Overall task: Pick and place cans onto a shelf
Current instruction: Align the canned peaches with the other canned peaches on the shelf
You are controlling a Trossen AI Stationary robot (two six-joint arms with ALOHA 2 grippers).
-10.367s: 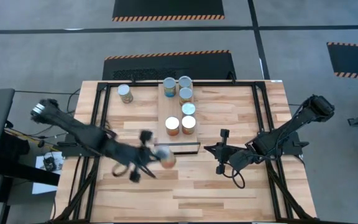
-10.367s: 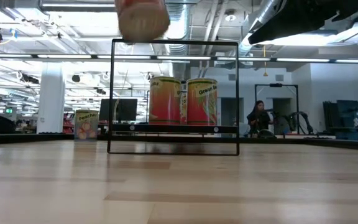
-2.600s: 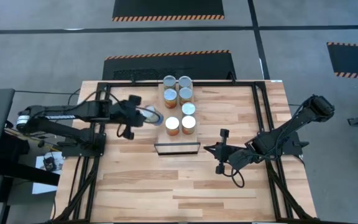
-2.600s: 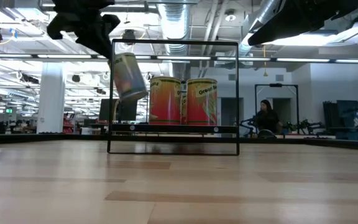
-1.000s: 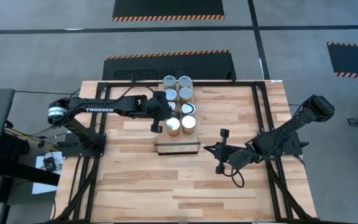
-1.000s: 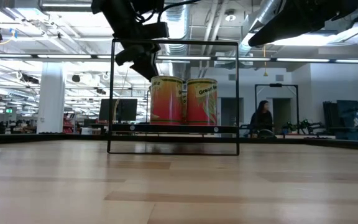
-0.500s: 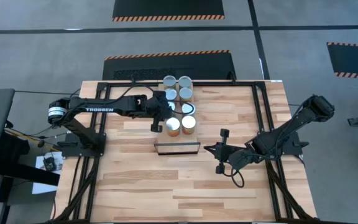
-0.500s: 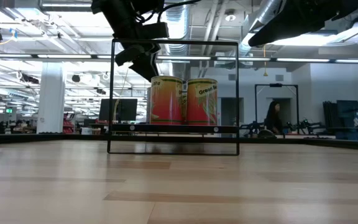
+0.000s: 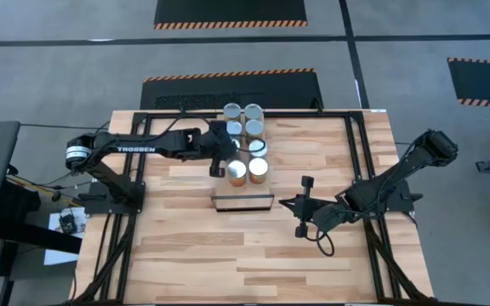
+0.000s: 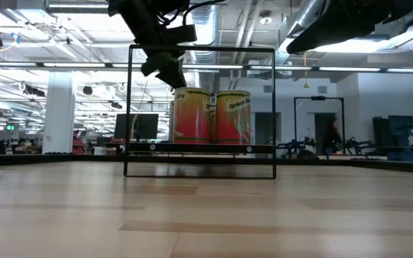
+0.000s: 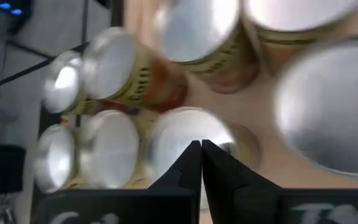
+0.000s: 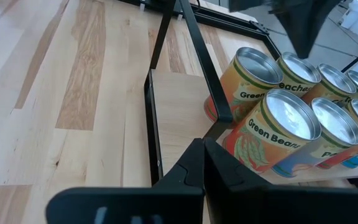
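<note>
Several cans with silvery tops stand upright in two rows on the light-wood shelf (image 9: 243, 189), (image 12: 179, 102), whose dark frame (image 10: 199, 149) also shows in the low view. The two nearest cans (image 9: 237, 172), (image 9: 259, 170) show orange in the low view (image 10: 191, 115), (image 10: 233, 115). My left gripper (image 9: 228, 150), (image 10: 176, 80), (image 11: 201, 144) is shut and empty just above the can tops in the left row; one can top (image 11: 188, 134) lies under its tips. My right gripper (image 9: 284, 204), (image 12: 201, 144) is shut and empty, to the right of the shelf's front frame.
The tabletop (image 9: 253, 255) is bare wood near and on both sides of the shelf. Black frame rails (image 9: 351, 161) run along the table's sides. The shelf's upright frame (image 10: 274, 107) stands in front of the cans. A person moves in the room behind (image 10: 333, 136).
My left gripper has moved toward the table's far end, above the cans. Two more cans now stand on the shelf.
</note>
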